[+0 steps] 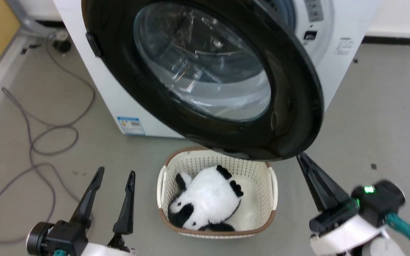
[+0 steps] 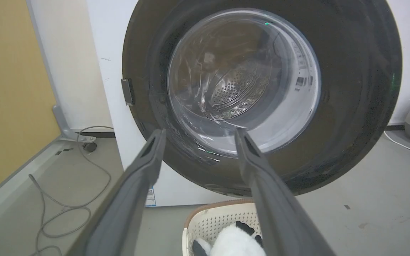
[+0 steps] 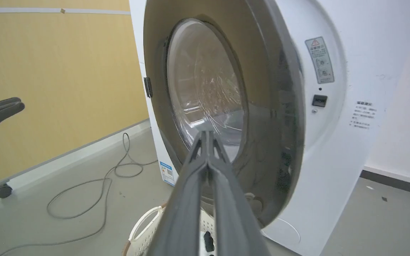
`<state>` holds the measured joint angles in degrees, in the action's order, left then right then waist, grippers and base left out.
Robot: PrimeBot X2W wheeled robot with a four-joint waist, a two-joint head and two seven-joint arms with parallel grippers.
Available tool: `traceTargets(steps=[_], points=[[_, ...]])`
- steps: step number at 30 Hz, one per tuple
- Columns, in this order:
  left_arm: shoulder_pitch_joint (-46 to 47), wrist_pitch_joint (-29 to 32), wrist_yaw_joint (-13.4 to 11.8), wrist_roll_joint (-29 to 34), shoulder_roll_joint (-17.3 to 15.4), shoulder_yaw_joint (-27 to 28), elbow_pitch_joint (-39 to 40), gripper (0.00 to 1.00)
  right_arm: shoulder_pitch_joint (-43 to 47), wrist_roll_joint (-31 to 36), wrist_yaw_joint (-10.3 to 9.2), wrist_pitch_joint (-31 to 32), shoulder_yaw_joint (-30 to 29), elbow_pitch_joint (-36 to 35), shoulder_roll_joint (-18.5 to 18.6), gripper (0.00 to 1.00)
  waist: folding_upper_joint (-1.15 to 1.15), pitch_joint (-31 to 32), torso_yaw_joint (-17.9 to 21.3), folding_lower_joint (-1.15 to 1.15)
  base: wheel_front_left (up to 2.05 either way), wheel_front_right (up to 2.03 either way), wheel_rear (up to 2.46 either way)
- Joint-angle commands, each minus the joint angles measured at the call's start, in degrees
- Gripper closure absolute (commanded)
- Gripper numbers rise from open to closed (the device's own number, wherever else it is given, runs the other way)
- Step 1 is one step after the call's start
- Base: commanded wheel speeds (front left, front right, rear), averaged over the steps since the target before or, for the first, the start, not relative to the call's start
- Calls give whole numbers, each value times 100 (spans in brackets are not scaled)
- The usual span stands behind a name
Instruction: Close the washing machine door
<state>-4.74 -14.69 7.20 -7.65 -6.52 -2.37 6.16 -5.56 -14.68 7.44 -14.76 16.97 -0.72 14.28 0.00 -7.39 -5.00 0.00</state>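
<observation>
Standing ajar, the door is jutting out from the front of the washing machine, above a basket holding a panda toy. The right gripper, fingers pressed together and empty, is pointing at the door's lower rim; the left gripper is hovering spread, well short of the washing machine.

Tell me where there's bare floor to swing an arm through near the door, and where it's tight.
Bare floor lies right of the washing machine, beyond the right gripper. Another free patch sits between the cable and the basket, ahead of the left gripper. It is crowded under the washing machine door, where the basket sits close below its rim.
</observation>
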Motion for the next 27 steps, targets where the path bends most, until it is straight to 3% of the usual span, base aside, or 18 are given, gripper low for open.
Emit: traceTargets(steps=[1, 7, 13, 27], points=[[144, -30, 16, 20, 18, -6, -17, 0, -343, -110, 5, -24, 146, 182, 158, 100, 0, -206, -92, 0, 0, 0, 0], [360, -30, 25, 29, 23, -96, -43, 0, -1297, -492, 5, -24, 499, 857, 535, 100, 0, -533, -201, 0, 0, 0, 0], [542, -30, 27, -12, -7, -184, -43, 0, -2138, -922, 5, 22, 480, 1642, 798, 100, 0, -830, -321, 0, 0, 0, 0], [1006, -30, 28, -91, 26, -288, -57, 0, -3865, -1554, 5, 339, 584, 2604, 1512, 100, 0, -1560, -606, 0, 0, 0, 0]])
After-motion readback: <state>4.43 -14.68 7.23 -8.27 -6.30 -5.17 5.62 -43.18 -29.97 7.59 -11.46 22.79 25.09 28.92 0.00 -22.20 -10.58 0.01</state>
